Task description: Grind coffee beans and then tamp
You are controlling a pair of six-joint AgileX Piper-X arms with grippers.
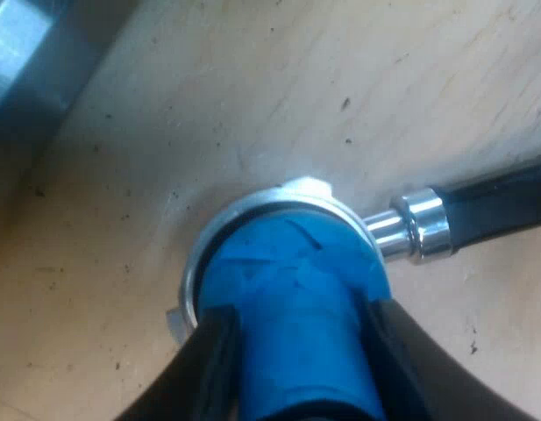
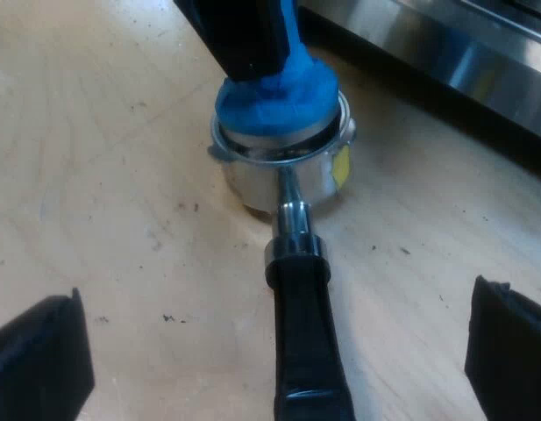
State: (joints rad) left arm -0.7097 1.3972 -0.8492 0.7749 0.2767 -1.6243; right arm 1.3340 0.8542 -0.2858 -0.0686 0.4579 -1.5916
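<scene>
We start with the left gripper (image 1: 301, 326): its two black fingers are clamped on the shaft of the blue tamper (image 1: 292, 263), one finger on each side. The tamper's head sits in the round mouth of the metal holder (image 1: 252, 200), with the rim ring showing around the blue. The holder stands basket-down on the wooden tabletop (image 1: 252, 88), out on open wood and near the base of the espresso machine (image 1: 20, 53). Its dark handle (image 1: 502, 200) runs out level from the chrome collar.

The right gripper (image 2: 274, 351) has its fingers spread wide, one on each side of the handle. It is not touching the handle and holds nothing.

We judge the step to be tamping. To do it well we'd press straight down along the holder's axis. The head should be kept level with the rim so the bed packs evenly, with no rocking. From the right wrist view the blue wrap bulges over the rim on one side, so squaring the head before loading seems wise. Nothing braces the holder, so a skewed push could tip it or swing the handle. We think closing the right gripper on the handle would steady it.

Contents: the tamper's head plugs the holder's basket, so any grounds are hidden. We cannot tell how much coffee is in it, if any. There is a yellow patch (image 2: 340, 167) on the basket's outer wall.
</scene>
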